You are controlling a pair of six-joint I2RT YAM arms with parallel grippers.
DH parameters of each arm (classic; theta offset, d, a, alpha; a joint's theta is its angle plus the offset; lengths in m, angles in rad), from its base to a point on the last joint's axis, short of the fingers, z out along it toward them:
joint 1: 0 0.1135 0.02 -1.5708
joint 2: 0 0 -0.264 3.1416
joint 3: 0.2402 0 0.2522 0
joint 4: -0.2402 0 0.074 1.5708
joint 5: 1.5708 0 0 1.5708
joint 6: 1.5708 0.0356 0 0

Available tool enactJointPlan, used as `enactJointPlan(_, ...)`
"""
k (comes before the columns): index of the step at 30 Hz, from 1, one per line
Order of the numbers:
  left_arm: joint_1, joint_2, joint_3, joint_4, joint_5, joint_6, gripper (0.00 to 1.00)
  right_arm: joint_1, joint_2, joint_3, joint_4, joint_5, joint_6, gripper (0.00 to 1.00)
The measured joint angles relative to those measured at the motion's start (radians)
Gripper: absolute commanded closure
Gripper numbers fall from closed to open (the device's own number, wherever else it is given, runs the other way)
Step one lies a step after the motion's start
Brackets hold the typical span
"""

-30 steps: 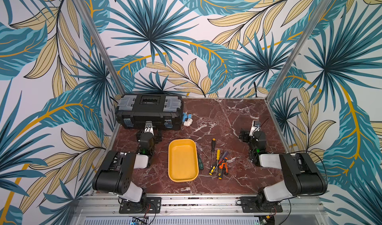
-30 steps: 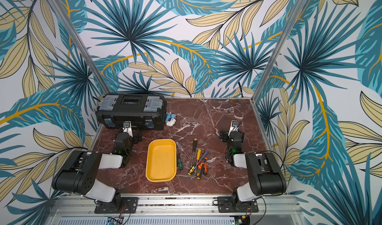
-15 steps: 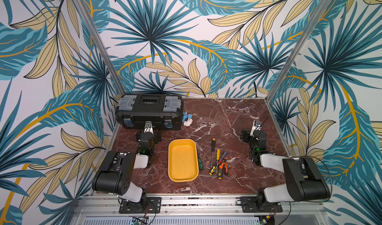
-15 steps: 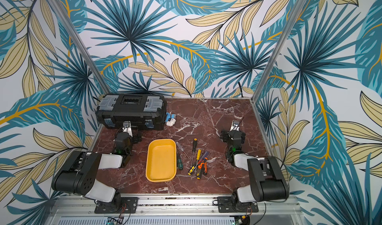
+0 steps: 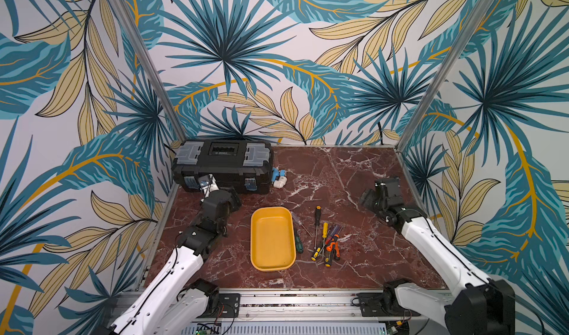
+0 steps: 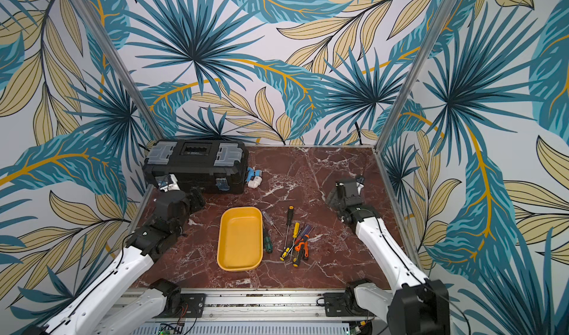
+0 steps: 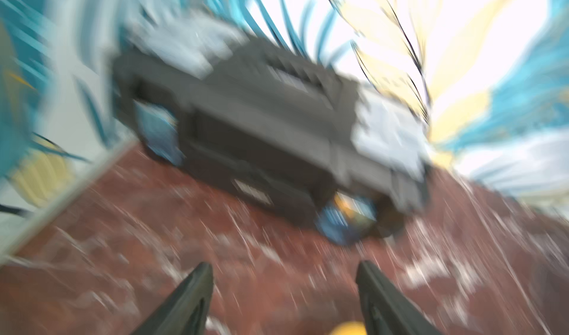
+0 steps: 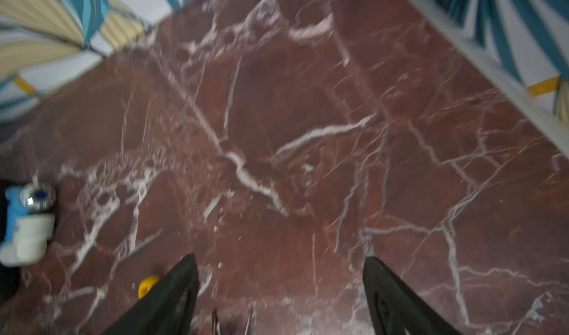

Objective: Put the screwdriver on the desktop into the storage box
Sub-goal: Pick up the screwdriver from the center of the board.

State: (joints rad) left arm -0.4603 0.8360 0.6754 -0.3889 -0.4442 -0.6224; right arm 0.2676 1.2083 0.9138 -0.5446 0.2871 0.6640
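Two-arm tabletop scene in both top views. The left arm reaches forward from the front rail with its wrist bent, ending close before the black toolbox. Its wrist view is heavily blurred, yet the left gripper shows its fingers spread apart with nothing between them. The right arm stretches forward along the right side, its wrist held above bare desktop. The right gripper is likewise spread and holds nothing. The storage box lies on the desktop between the two arms. The screwdrivers lie loosely bunched on the desktop just to its right, and the green-handled screwdriver lies right alongside the box's rim.
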Motion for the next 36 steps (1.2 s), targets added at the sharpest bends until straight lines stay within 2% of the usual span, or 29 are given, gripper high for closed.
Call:
enactJointPlan(3, -0.161, -0.008, -0.031, -0.114, 0.044, -0.111, 0.28, 0.183, 0.05, 0.073, -0.089, -0.03, 0.026, 0.23)
enactJointPlan(7, -0.277, 0.004, -0.068, -0.188, 0.089, -0.199, 0.28, 0.37, 0.051, 0.077, -0.166, -0.053, 0.086, 0.31)
enactJointPlan(11, -0.292, 0.036, -0.069, -0.234, 0.101, -0.244, 0.26, 0.485, 0.086, 0.072, -0.154, -0.106, 0.13, 0.39)
enactJointPlan(16, -0.287, 0.053, -0.069, -0.224, 0.093, -0.278, 0.23, 0.6, 0.254, 0.077, -0.081, -0.187, 0.153, 0.39)
enactJointPlan(21, -0.262, 0.121, -0.069, -0.167, 0.107, -0.279, 0.24, 0.652, 0.364, 0.095, -0.041, -0.233, 0.16, 0.42)
enactJointPlan(32, -0.212, 0.195, -0.097, -0.04, 0.166, -0.263, 0.28, 0.657, 0.511, 0.147, 0.015, -0.271, 0.156, 0.45)
enactJointPlan(36, -0.207, 0.223, -0.099, -0.016, 0.17, -0.25, 0.28, 0.657, 0.559, 0.162, 0.024, -0.275, 0.154, 0.5)
